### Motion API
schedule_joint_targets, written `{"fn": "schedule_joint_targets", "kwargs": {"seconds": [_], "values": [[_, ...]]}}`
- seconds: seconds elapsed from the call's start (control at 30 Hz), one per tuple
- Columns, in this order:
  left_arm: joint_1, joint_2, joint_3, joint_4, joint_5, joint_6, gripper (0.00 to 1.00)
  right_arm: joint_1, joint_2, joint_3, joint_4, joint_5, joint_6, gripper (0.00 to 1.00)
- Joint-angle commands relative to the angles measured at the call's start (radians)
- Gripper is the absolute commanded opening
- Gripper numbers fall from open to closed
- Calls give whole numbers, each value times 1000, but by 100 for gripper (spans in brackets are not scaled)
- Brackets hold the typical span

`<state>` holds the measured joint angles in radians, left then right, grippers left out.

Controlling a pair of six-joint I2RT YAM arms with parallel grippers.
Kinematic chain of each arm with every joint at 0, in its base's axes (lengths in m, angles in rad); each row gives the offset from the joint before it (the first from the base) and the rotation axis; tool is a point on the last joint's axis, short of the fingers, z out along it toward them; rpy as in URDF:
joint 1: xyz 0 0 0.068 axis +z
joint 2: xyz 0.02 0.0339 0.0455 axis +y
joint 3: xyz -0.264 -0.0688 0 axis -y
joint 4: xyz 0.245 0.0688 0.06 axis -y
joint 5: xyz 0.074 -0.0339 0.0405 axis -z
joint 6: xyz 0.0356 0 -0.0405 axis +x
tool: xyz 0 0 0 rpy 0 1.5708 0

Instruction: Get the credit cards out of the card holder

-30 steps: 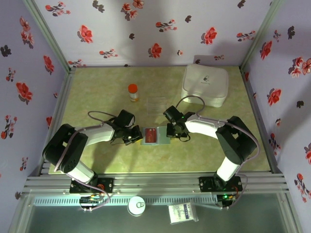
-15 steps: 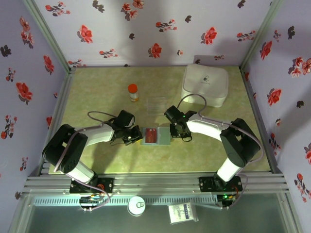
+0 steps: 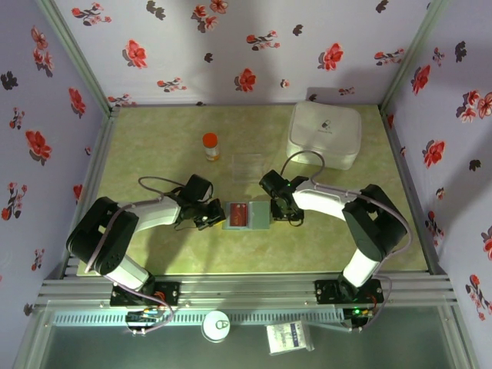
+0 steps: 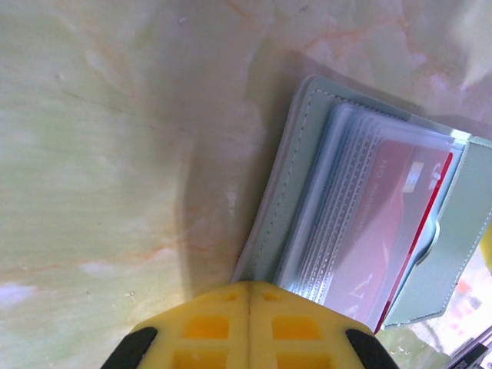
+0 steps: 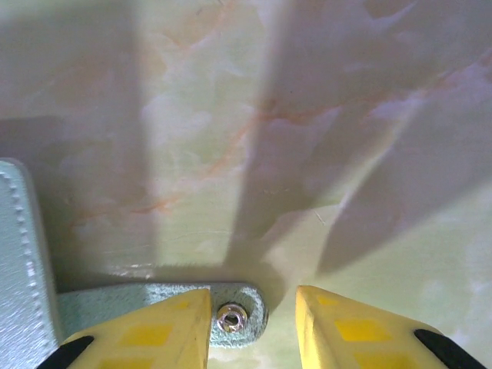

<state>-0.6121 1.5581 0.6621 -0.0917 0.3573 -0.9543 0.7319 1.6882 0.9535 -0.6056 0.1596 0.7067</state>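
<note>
Lying open, the card holder (image 3: 247, 216) shows a red card (image 4: 392, 219). Beside it the left gripper (image 4: 247, 296) is closed, empty; the right gripper (image 5: 252, 298), parted, holds nothing.

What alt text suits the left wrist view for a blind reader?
An open grey-green card holder lies on a pale green marbled table, a red card in its clear sleeves. The shut left tool sits close by its edge.

A pale green marbled table (image 3: 154, 254) carries four things. The grey-green card holder (image 3: 247, 216) lies open near the middle. Beyond it, a clear plastic tray (image 3: 248, 165) lies flat, with a small orange-capped bottle (image 3: 211, 147) upright to its left. A big white rounded case (image 3: 324, 134) sits at the far right.
</note>
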Motion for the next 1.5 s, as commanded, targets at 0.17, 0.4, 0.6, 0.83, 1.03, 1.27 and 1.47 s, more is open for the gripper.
{"fn": "schedule_joint_targets", "kwargs": {"seconds": [0.17, 0.4, 0.6, 0.83, 1.03, 1.27, 1.47], "values": [[5, -16, -38, -104, -38, 6, 3, 4, 38, 6, -33, 50, 4, 34], [3, -94, -27, -122, -37, -5, 2, 30, -38, 98, -140, 78, -12, 35], [6, -130, 2, -152, -49, 3, 3, 75, -62, 185, -229, 111, -15, 35], [9, -187, -1, -149, -73, -3, 3, 107, -65, 248, -262, 118, 6, 35], [9, -166, 1, -137, -64, -3, 3, 118, -26, 230, -148, -15, 65, 41], [8, -162, -1, -130, -61, -3, 3, 119, 32, 201, -98, -41, 107, 59], [9, -152, -6, -119, -62, -5, 3, 119, 85, 190, -100, -32, 114, 65]]}}
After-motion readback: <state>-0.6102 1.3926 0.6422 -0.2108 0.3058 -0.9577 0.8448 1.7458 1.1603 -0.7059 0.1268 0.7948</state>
